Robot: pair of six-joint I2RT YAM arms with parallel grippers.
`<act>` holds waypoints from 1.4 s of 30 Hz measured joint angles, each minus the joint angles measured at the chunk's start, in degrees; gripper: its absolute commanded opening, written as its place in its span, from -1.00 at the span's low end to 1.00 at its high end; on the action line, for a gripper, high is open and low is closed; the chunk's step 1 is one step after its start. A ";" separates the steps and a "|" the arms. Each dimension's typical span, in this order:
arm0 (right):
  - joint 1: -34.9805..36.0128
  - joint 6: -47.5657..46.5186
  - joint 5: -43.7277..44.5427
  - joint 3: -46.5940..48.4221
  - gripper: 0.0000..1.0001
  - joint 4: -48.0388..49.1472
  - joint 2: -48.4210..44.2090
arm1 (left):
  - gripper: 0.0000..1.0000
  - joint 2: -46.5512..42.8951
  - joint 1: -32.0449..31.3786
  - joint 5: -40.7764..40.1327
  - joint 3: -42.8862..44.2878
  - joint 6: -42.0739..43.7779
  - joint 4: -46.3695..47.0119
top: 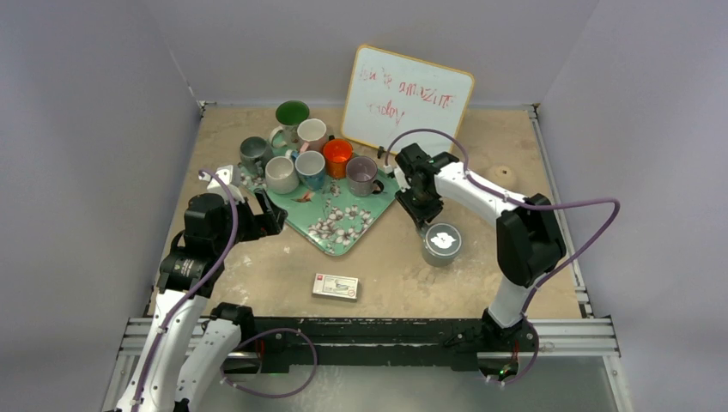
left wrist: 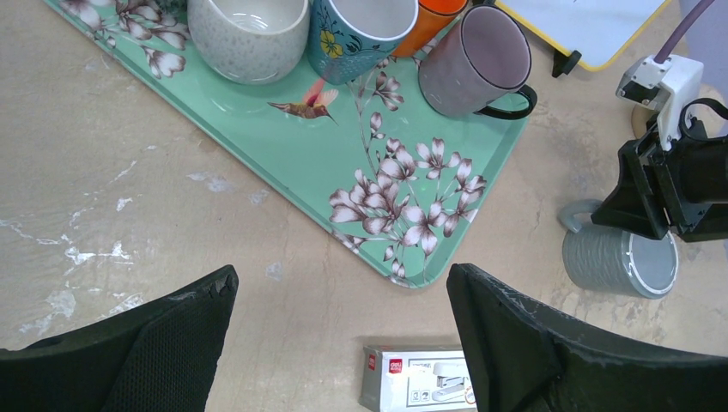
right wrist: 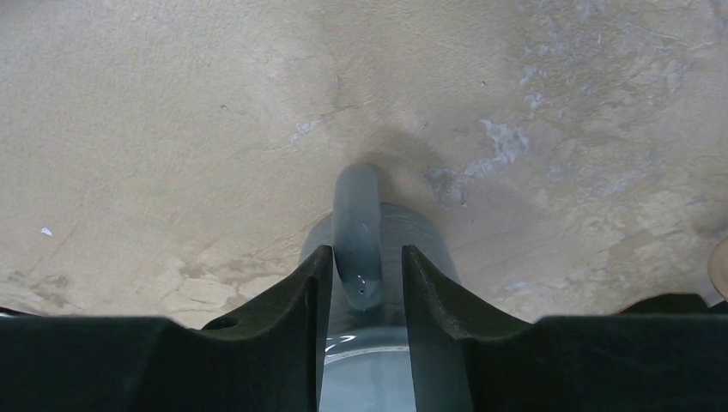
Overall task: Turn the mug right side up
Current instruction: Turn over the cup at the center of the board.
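Observation:
The grey mug (top: 441,243) stands upside down on the table right of the tray, base up, with a white mark on the base. It also shows in the left wrist view (left wrist: 616,259). My right gripper (top: 420,209) hangs over the mug's far side. In the right wrist view its jaws (right wrist: 367,254) straddle the mug's handle (right wrist: 356,202); the left finger is at the handle and a narrow gap shows on the right. My left gripper (left wrist: 339,283) is open and empty, above bare table near the tray's front corner (top: 268,215).
A green floral tray (top: 339,225) holds several upright mugs at its far end. A small stapler box (top: 336,286) lies near the front edge. A whiteboard (top: 407,99) leans at the back. Walls enclose the table.

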 measured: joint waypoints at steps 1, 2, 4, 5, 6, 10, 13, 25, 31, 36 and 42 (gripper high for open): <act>0.22 0.00 0.31 0.00 -0.23 -0.17 0.04 | 0.82 0.00 0.00 0.00 0.02 0.00 0.00; 0.37 0.04 0.76 0.00 -0.22 -0.33 0.07 | 0.82 0.00 0.00 0.00 0.02 0.00 0.00; 0.66 0.13 1.40 -0.07 -0.21 -0.66 0.13 | 0.82 0.02 0.00 0.00 0.00 0.00 0.00; 0.70 0.15 1.60 -0.13 -0.21 -0.76 0.28 | 0.82 0.02 0.00 0.00 0.02 0.00 -0.02; 0.72 0.17 1.68 -0.13 -0.21 -0.85 0.50 | 0.82 0.04 0.00 0.00 0.00 0.00 -0.02; 0.72 0.20 2.10 -0.33 -0.20 -0.92 2.08 | 0.82 0.04 0.00 0.00 0.02 0.00 -0.02; 0.72 0.20 2.10 -0.35 -0.28 -1.01 3.17 | 0.82 0.02 0.00 0.00 0.02 0.00 0.00; 0.68 0.22 1.05 -0.37 -1.00 -1.09 3.85 | 0.81 0.02 0.00 0.00 0.02 0.00 0.00; 0.68 0.22 -0.68 -0.37 -1.00 -1.05 3.10 | 0.75 0.02 0.00 0.02 0.02 0.00 0.00; 0.68 0.22 -5.29 -0.37 -1.00 -0.02 -0.26 | 0.69 0.02 0.00 1.99 0.02 0.61 0.04; 0.68 0.20 -12.37 -0.37 -1.00 1.62 -5.03 | 0.52 1.11 0.00 6.38 0.02 1.53 0.52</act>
